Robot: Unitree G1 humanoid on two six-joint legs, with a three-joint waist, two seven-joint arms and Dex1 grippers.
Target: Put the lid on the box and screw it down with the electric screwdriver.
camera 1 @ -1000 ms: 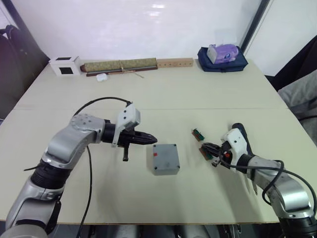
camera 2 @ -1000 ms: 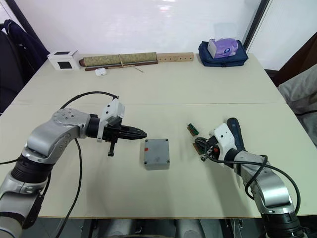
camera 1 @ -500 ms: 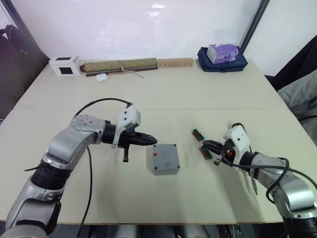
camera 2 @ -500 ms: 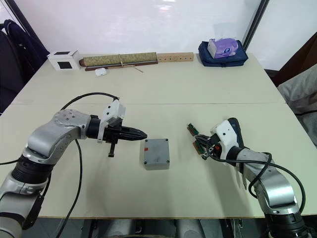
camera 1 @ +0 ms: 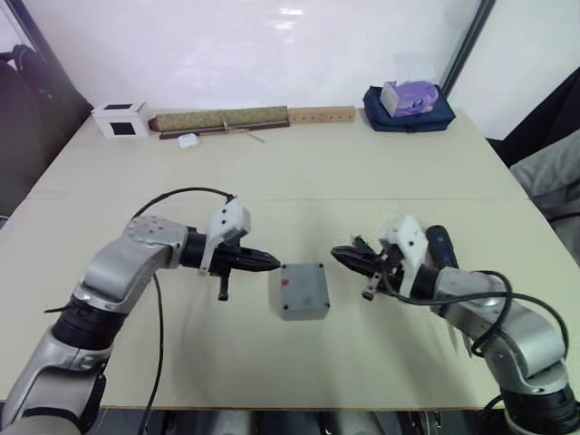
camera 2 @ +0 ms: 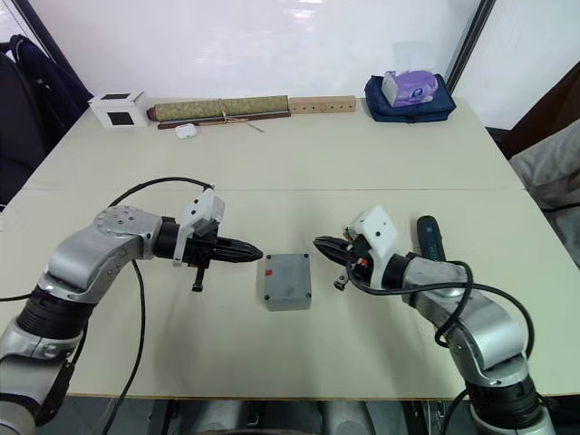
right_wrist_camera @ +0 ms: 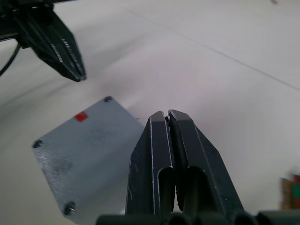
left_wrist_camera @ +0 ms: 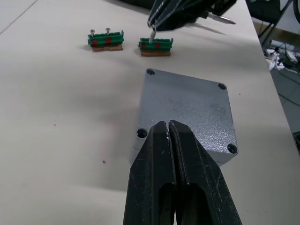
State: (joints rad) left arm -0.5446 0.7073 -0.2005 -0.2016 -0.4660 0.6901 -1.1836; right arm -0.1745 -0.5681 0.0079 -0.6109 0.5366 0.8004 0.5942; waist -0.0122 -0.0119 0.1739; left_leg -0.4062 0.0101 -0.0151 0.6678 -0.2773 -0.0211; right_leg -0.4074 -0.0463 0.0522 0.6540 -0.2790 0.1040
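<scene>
The lid (camera 1: 303, 286) was already sitting square on the box (camera 1: 306, 311) mid-tabletop (camera 1: 362, 163), so I'd say the step in hand was getting screws into the 4 corner holes. Left claw (camera 1: 272, 263) had its fingers pressed together, empty, tip just beside the lid's left edge. Right claw (camera 1: 340, 255) hovered near the right edge, fingers closed too, and a small screw seemed to hang under it, though I couldn't tell how it was held. To do this well I'd line that screw straight over a corner hole and keep the left claw bracing the box so it doesn't slide. The electric screwdriver (camera 1: 439, 246) lay by the right forearm, untouched. 2 small green parts (left_wrist_camera: 107, 39) sat just beyond the box, right under the right arm's path, easy to knock. White cube (camera 1: 119, 120), rolled mat (camera 1: 219, 119) and tissue pack (camera 1: 407, 93) were well apart at the far edge.
</scene>
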